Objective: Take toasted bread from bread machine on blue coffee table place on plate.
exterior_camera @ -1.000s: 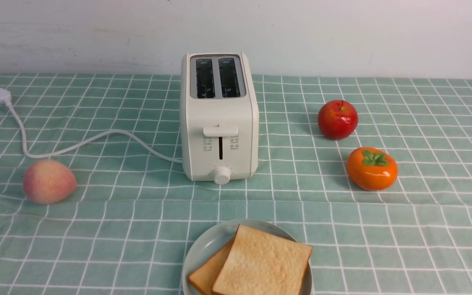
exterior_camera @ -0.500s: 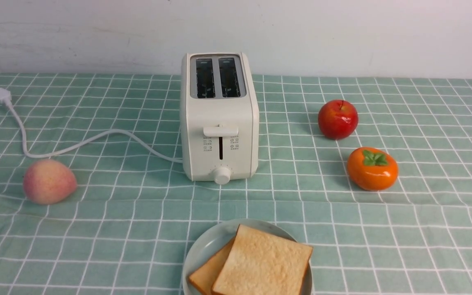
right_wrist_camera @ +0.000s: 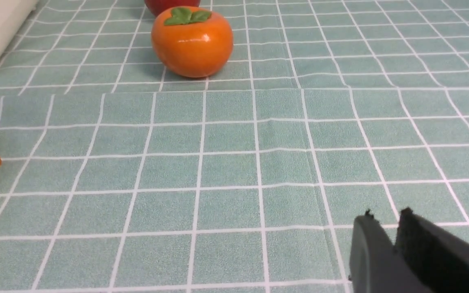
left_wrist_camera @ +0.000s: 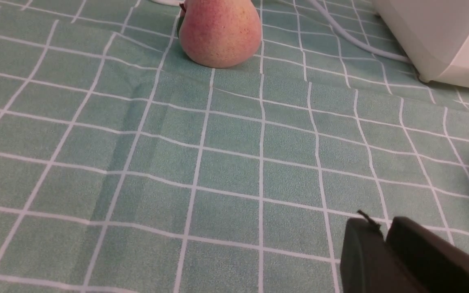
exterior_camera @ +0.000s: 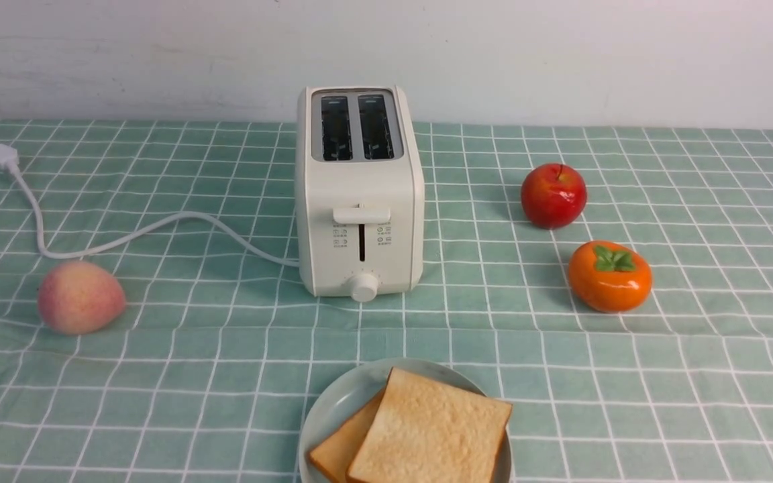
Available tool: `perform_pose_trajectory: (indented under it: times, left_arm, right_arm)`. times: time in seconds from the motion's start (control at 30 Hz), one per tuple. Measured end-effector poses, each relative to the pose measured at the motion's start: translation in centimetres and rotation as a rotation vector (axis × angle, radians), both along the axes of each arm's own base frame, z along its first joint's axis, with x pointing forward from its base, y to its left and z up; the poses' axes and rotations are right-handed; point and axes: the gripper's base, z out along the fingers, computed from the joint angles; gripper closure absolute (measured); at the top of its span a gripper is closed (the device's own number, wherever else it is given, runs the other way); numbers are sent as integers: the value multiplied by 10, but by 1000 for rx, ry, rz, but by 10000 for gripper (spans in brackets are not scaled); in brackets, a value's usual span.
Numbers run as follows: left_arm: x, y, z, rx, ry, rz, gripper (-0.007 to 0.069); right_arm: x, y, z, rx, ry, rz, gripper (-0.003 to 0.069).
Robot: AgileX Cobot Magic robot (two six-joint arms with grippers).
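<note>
Since both slots of the bread machine (exterior_camera: 358, 191) look empty, the toasted bread (exterior_camera: 430, 433) lies stacked on the plate (exterior_camera: 339, 402), so the job looks done. Left tool (left_wrist_camera: 385, 238) and right tool (right_wrist_camera: 387, 234) are nearly together, holding nothing, over bare bench (exterior_camera: 695, 376).

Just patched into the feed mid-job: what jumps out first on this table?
The cream-white bread machine stands at the centre of the blue coffee table, both slots empty. In front of it at the near edge, two overlapping slices of toasted bread lie on the plate. Bright fruit frames them: a red apple and orange persimmon on the right, a peach on the left.
</note>
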Motion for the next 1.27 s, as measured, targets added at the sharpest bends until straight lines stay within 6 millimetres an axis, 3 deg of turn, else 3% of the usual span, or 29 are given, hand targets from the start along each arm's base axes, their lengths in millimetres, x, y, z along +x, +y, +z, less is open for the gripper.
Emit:
perform_pose_trajectory:
  times: [1.27]
  left_arm:
    - [0, 0, 0, 0, 0, 0, 526]
  right_arm:
    - [0, 0, 0, 0, 0, 0, 510]
